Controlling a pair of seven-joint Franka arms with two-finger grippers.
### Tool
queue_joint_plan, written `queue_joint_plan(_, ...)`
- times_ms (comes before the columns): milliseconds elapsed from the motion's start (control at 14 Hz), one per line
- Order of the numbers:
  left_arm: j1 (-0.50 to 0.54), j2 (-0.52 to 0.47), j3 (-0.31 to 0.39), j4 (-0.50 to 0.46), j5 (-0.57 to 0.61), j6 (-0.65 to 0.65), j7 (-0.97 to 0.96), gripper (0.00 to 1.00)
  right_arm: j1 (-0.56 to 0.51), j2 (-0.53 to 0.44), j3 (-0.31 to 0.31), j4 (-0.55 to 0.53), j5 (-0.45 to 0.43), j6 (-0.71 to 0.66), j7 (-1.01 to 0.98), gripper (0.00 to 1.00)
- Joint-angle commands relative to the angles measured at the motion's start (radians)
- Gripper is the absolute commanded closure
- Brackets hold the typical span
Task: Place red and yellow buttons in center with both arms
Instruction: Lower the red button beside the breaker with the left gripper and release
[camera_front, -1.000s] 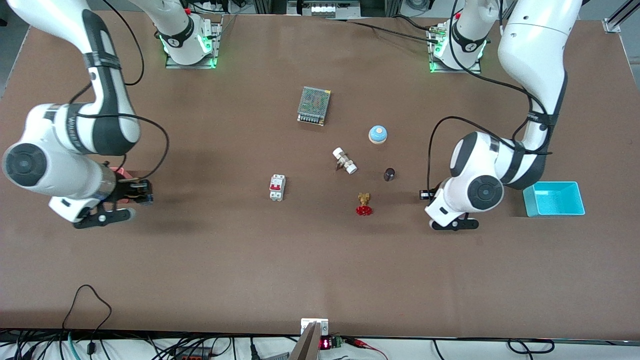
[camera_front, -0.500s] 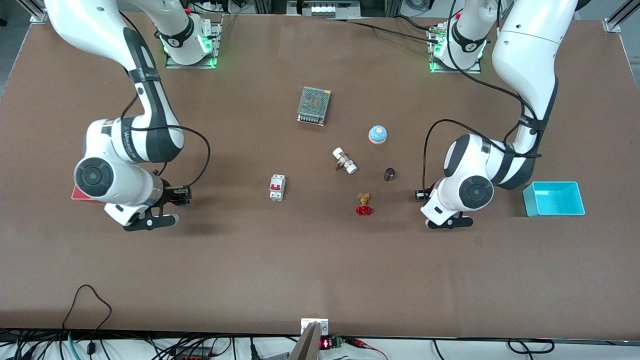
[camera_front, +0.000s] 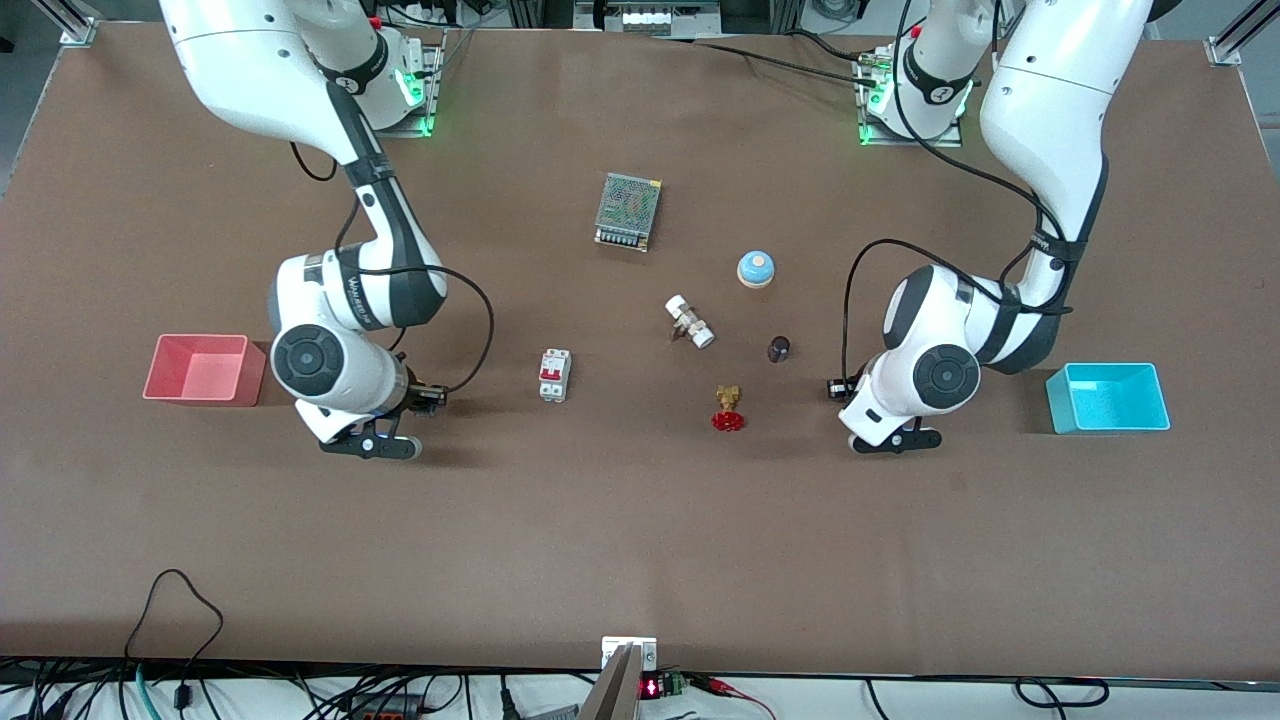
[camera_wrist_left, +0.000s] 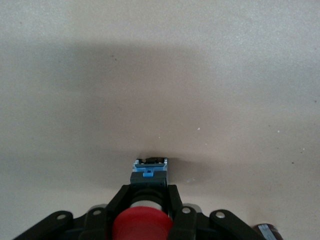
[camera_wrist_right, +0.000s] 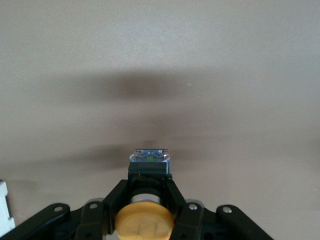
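Observation:
My left gripper (camera_front: 838, 388) is over the brown tabletop (camera_front: 640, 520) between the blue bin and the brass valve. In the left wrist view it (camera_wrist_left: 149, 187) is shut on the red button (camera_wrist_left: 142, 225), gripping the dark body below the round red cap. My right gripper (camera_front: 428, 398) is over the tabletop between the pink bin and the white breaker. In the right wrist view it (camera_wrist_right: 150, 182) is shut on the orange-yellow button (camera_wrist_right: 145, 222). The red button is held just above the table, the yellow one higher.
Pink bin (camera_front: 197, 339) at the right arm's end, blue bin (camera_front: 1105, 367) at the left arm's end. Between the grippers lie a white breaker (camera_front: 555, 375), brass valve with red handwheel (camera_front: 728, 408), dark knob (camera_front: 779, 348), white fitting (camera_front: 690, 321), blue bell (camera_front: 756, 268) and metal power supply (camera_front: 628, 211).
The right arm has swung from over the pink bin toward the table's middle with the yellow button. The left arm has lowered slightly with the red button.

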Motion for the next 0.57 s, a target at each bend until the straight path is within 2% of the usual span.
queue_joint_plan(0, -0.020, -0.011, 0.007, -0.033, 0.002, 0.033, -0.094, 0.15, 0.009, 0.019, -0.010, 0.012, 0.066, 0.015, 0.031, 0.86)
queue_joint_plan(71, -0.040, -0.011, 0.008, -0.033, 0.002, 0.032, -0.122, 0.00, 0.009, 0.023, -0.009, 0.012, 0.115, 0.022, 0.030, 0.86)
queue_joint_plan(357, -0.041, -0.044, 0.010, -0.030, 0.004, 0.009, -0.127, 0.00, 0.050, 0.043, -0.010, 0.010, 0.129, 0.047, 0.051, 0.86)
queue_joint_plan(500, -0.041, -0.095, 0.013, 0.006, 0.033, -0.096, -0.124, 0.00, 0.053, 0.053, -0.010, 0.012, 0.129, 0.049, 0.063, 0.86)
